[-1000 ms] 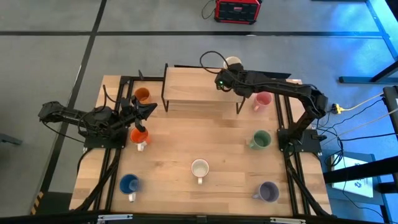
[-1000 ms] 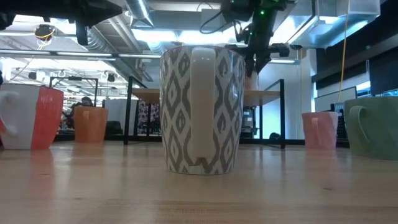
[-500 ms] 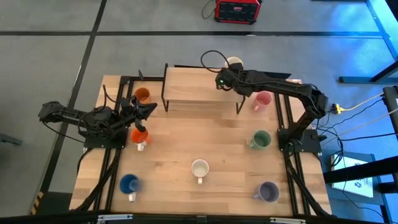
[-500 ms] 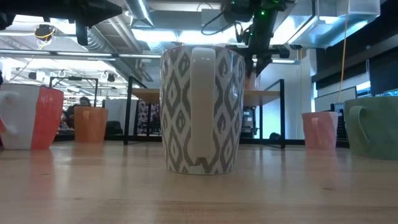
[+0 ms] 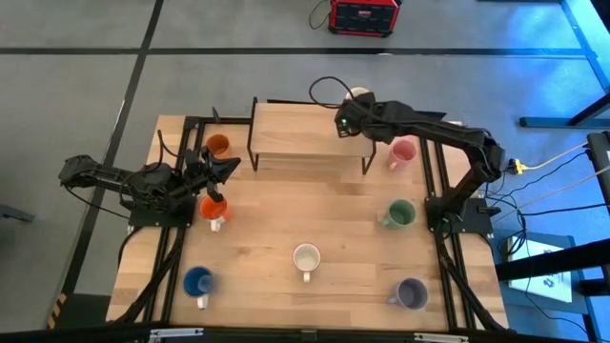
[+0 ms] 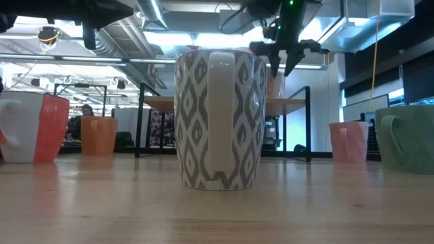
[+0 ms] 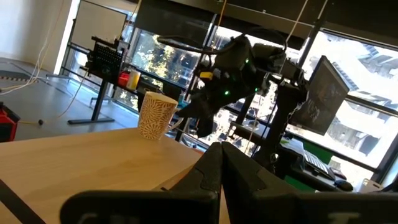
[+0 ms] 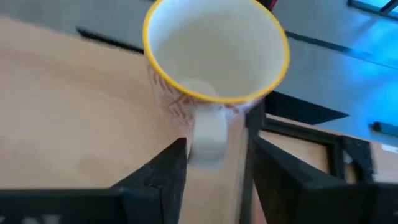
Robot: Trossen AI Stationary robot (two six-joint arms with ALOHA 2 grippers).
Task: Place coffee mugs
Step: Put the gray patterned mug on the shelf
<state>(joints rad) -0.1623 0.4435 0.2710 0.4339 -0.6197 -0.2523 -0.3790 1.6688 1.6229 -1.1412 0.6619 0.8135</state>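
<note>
Wooden shelf (image 5: 305, 129) at the desk's back carries the cream mug (image 8: 214, 62); right gripper (image 8: 214, 149) has released fingers around its handle, likely retreating next. Left gripper (image 5: 224, 170) waits beside the shelf, fingers unclear.

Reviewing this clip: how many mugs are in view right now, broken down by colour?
White or cream mugs: 2, the patterned one mid-table and the yellow-rimmed one on the raised wooden shelf
Blue glossy mug: 1
Red-orange mug: 1
Amber orange mug: 1
Pink mug: 1
Green mug: 1
Lavender mug: 1
Total: 8 mugs
</note>
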